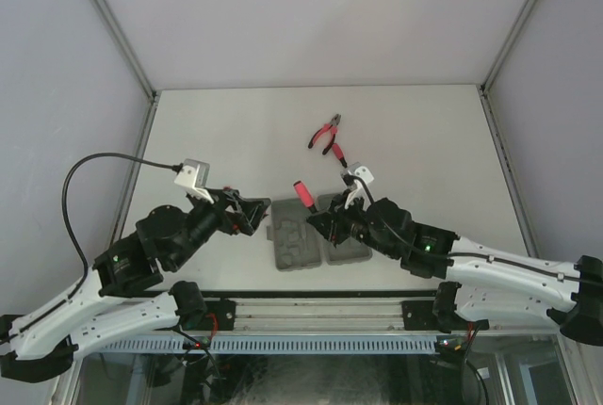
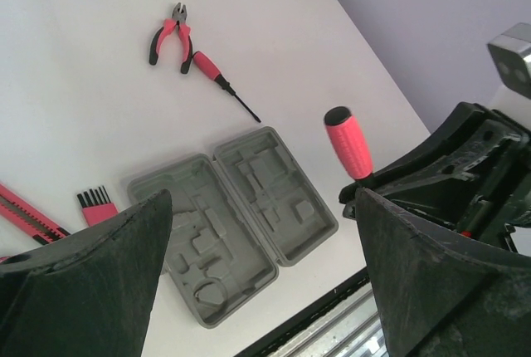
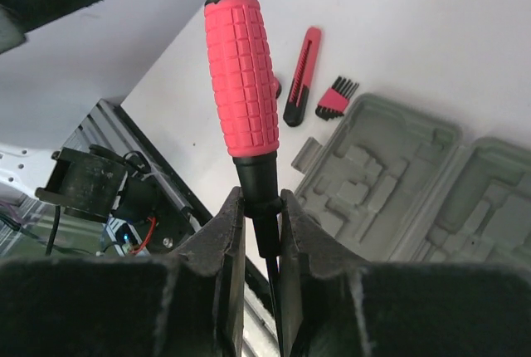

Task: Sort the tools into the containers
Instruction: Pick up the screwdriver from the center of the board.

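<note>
Grips the screwdriver (image 3: 242, 75), grid-ribbed red handle with black cap and neck, upright at frame centre in the clamped right pincer (image 3: 261, 232), open grey case (image 3: 373, 174) at lower right, left pincer (image 2: 259, 199) spread wide.

Left arm folded, left gripper (image 1: 250, 214) pointing to 3 o'clock, jaws wide apart, right gripper (image 1: 315, 224) pointing to 9 o'clock, pinching screwdriver (image 3: 242, 75) shank.

The white worktop (image 1: 424, 141) carries a grey tool case (image 1: 308, 235), opened flat by its near edge. Farther back lie red-handled pliers (image 1: 327, 134), a short red-black driver (image 1: 336, 153) just beside them. Left of the case lie a small comb-like piece (image 2: 95, 205) and a red-and-black cutter (image 2: 29, 217), close together
</note>
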